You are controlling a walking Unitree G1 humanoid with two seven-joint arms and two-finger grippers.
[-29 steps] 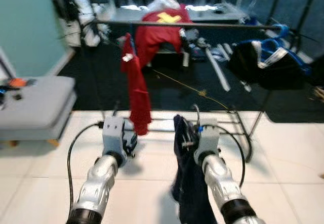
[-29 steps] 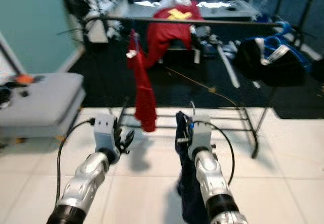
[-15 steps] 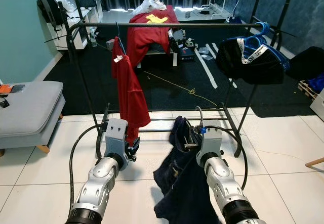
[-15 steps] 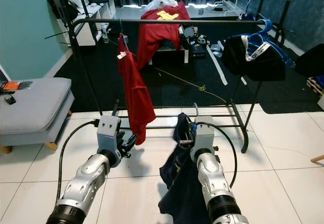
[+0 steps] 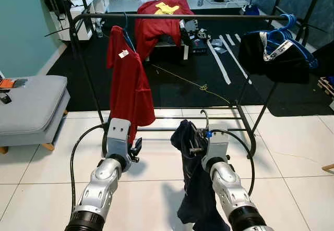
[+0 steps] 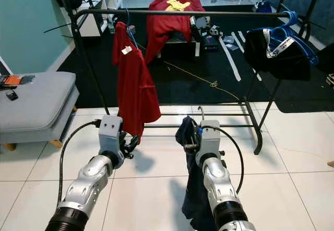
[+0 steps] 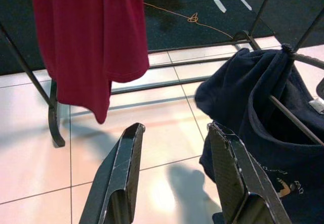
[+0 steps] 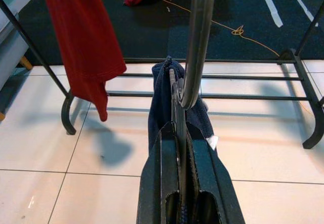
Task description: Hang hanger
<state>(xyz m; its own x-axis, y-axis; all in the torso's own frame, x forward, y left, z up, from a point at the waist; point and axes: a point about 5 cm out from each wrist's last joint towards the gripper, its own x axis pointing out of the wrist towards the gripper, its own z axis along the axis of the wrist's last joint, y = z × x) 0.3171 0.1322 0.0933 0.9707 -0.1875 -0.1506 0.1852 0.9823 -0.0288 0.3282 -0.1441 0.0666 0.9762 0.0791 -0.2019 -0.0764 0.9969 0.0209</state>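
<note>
My right gripper (image 5: 195,143) is shut on a hanger with a metal hook (image 8: 198,42) that sticks up above the fingers. A dark navy shirt (image 5: 196,189) hangs from this hanger down toward the white tiles. The black clothes rack bar (image 5: 198,17) runs across ahead of me and higher up, well apart from the hook. A red shirt (image 5: 128,85) hangs on the bar's left part. My left gripper (image 7: 174,130) is open and holds nothing, low in front of the red shirt's hem, left of the navy shirt (image 7: 263,113).
A black garment on blue hangers (image 5: 274,53) hangs at the bar's right end. The rack's lower rails (image 5: 167,130) and feet stand on the tiles ahead. A grey padded bench (image 5: 28,103) is at the left. Clutter and a red garment (image 5: 159,14) lie beyond on the black rug.
The camera has shifted and the rack looks nearer. The navy shirt, flared out to the left before, now hangs straight down. Both grippers keep their states.
</note>
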